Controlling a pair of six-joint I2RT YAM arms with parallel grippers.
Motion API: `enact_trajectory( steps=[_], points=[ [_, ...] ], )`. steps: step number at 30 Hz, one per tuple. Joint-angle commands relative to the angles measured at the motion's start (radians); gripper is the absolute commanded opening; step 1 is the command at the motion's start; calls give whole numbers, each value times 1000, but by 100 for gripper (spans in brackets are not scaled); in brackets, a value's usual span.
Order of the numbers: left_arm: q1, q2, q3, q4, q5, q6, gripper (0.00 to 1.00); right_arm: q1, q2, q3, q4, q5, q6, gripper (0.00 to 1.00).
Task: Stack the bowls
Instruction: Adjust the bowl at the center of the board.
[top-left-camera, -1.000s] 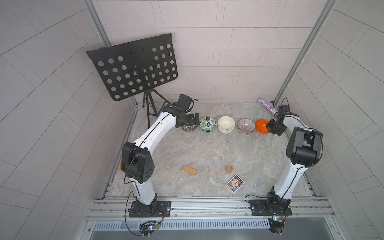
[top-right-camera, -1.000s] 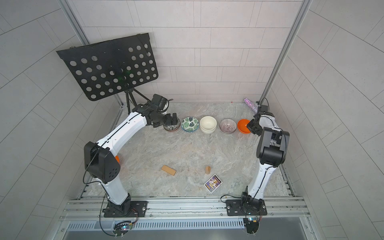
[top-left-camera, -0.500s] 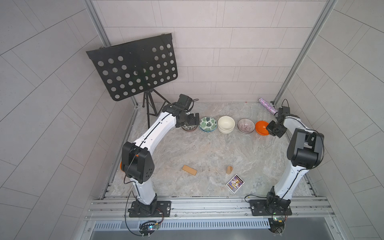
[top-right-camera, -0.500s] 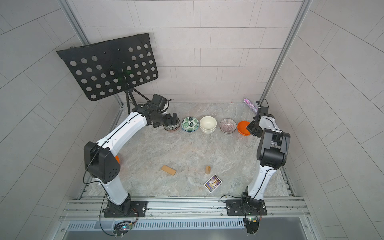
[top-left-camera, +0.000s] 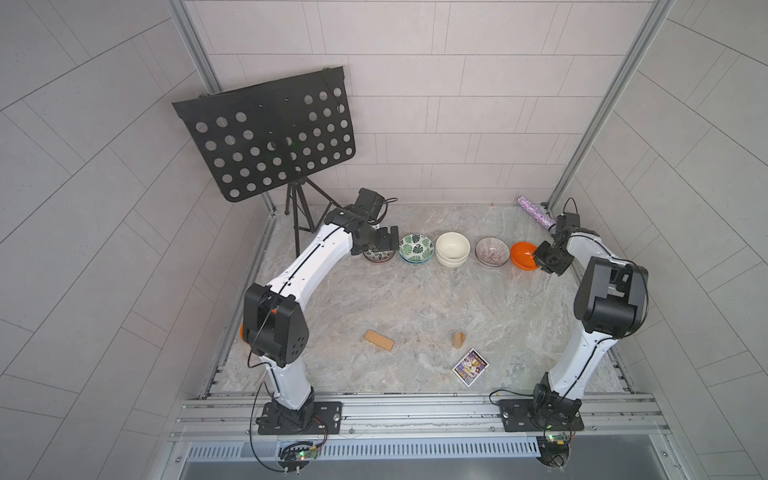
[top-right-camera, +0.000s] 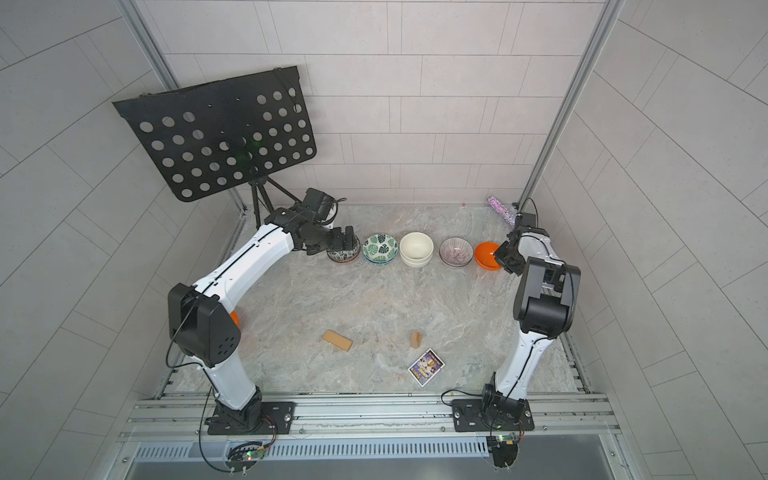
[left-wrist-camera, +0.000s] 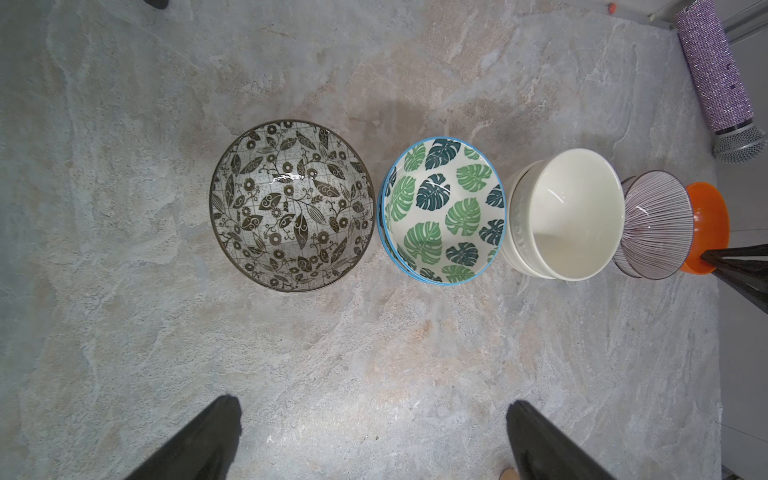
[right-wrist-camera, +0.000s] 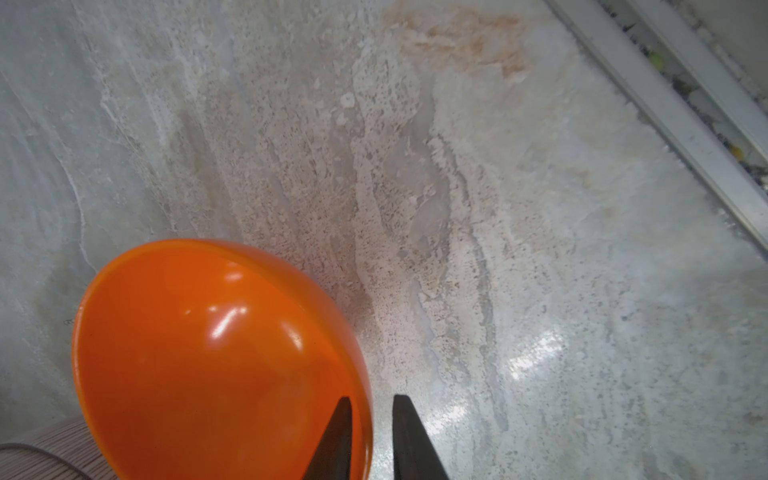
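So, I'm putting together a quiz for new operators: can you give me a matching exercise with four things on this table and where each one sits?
Things:
1. orange bowl
2. cream bowl
3. glitter tube
4. picture card

Places:
A. between the green-leaf bowl and the purple-striped bowl
B. near the front edge, by a small wooden block
C. rim between the fingers of the right tool
D. far right corner

Pairs: 1-C, 2-A, 3-D, 4-B

Bowls in a row at the far side. My left gripper at the leftmost bowl; right gripper astride the rightmost bowl, at its rim.
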Motion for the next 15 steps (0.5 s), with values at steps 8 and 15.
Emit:
enact_trajectory(
  steps=[8,15],
  points=[
    [59,-53,-14,-27,-25,-36,100,26,-156,14,-7,61,5,38],
    [346,-174,-147,-88,-63,-151,100,222,-281,61,4,144,-45,43]
  ],
)
